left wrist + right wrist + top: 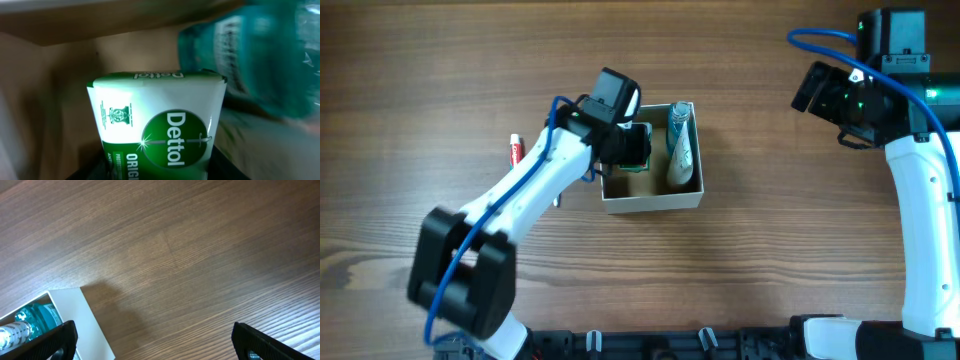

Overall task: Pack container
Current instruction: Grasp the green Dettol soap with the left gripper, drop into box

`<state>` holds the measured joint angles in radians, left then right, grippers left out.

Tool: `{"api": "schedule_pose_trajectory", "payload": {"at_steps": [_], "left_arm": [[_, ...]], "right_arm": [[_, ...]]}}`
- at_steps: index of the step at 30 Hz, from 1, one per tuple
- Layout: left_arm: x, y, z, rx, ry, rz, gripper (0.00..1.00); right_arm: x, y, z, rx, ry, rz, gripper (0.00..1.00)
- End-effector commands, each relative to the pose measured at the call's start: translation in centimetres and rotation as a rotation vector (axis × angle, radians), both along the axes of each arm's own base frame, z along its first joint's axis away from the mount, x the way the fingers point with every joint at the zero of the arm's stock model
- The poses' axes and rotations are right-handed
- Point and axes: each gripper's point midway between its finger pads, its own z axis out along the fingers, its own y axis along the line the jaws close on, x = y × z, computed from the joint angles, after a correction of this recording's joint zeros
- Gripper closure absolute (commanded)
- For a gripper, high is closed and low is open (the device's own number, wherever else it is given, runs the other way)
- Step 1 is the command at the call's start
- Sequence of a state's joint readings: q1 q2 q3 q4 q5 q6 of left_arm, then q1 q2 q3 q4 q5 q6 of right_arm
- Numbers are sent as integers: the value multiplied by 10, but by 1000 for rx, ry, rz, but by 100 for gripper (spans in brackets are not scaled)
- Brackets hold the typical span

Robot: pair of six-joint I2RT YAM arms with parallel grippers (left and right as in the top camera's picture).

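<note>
- Container rests on wood counter.
- Left hand is down inside container, clamped on green Dettol soap pack.
- Teal bottle lies along container's right wall.
- Right hand is well right of container, fingers spread wide.

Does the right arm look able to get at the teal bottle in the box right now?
Probably yes. The teal bottle lies along the right wall of the container, open from above; the left arm with the soap fills only the other half.

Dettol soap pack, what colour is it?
Soap pack: white with green logo, clearest in left wrist view.
</note>
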<state>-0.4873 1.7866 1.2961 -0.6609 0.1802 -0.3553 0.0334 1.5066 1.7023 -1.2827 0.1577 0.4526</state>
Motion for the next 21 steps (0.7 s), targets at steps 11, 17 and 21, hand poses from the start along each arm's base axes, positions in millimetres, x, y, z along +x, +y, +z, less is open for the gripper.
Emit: {"api": "schedule_pose_trajectory", "payload": {"at_steps": [11,17,21], "left_arm": [[18,-7,15,-48,-21,90,36],[12,20,104,-79,-162,140,23],[7,104,114,172,-210,337,13]], "right_arm": [[0,-2,-5,9,14,-21,0],[0,-2,-5,8,14,-21,0],[0,-2,-5,8,14,-21,0]]}}
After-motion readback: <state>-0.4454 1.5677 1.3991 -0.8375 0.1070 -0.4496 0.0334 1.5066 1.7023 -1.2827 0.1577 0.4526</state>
